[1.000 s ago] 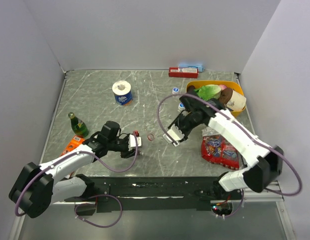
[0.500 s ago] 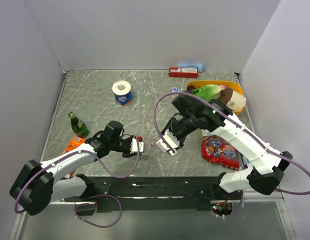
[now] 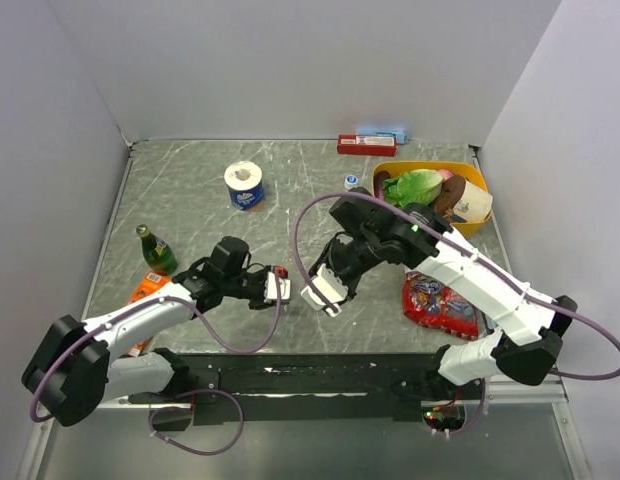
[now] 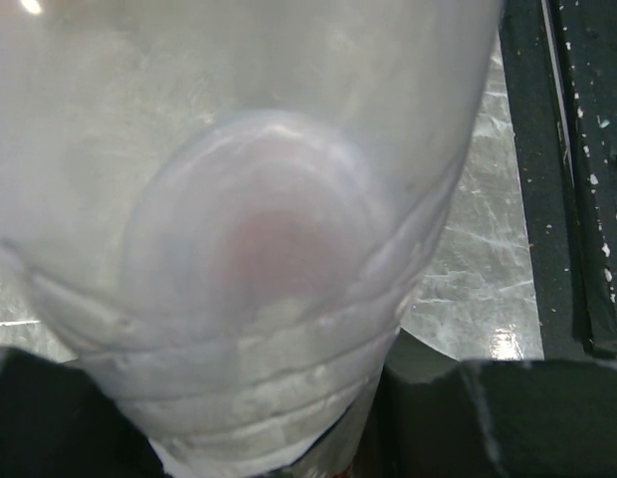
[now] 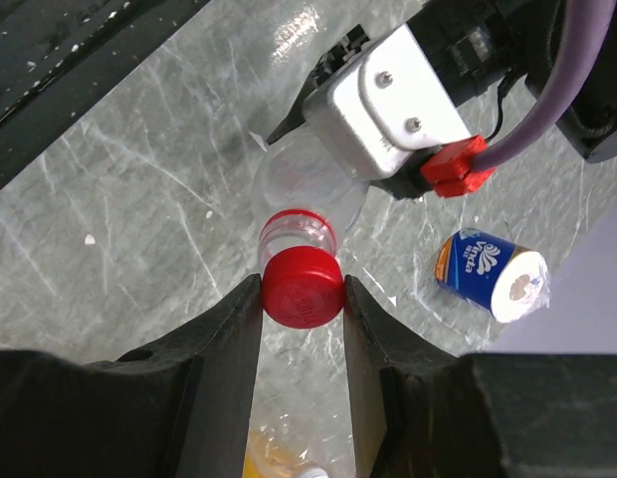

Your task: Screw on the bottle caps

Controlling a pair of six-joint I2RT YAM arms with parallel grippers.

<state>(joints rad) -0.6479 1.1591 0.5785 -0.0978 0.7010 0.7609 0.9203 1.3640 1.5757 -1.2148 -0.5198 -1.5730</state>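
Observation:
A clear bottle stands roughly upright in my left gripper, which is shut on its body; the bottle fills the left wrist view. Its open neck, with a red ring, points up toward my right gripper. That gripper is shut on the red bottle cap, held right at the bottle's mouth; I cannot tell whether the two touch. In the top view both grippers meet near the table's front middle, the right gripper just right of the left. A blue cap lies farther back by the yellow bowl.
A toilet roll stands at the back left. A green bottle and an orange pack are at the left. A yellow bowl full of items and a red snack bag are at the right. A red box lies along the back wall.
My right arm has swung left and toward the front with the red cap, bringing it up to the bottle's neck. The left gripper with the bottle has shifted slightly right.

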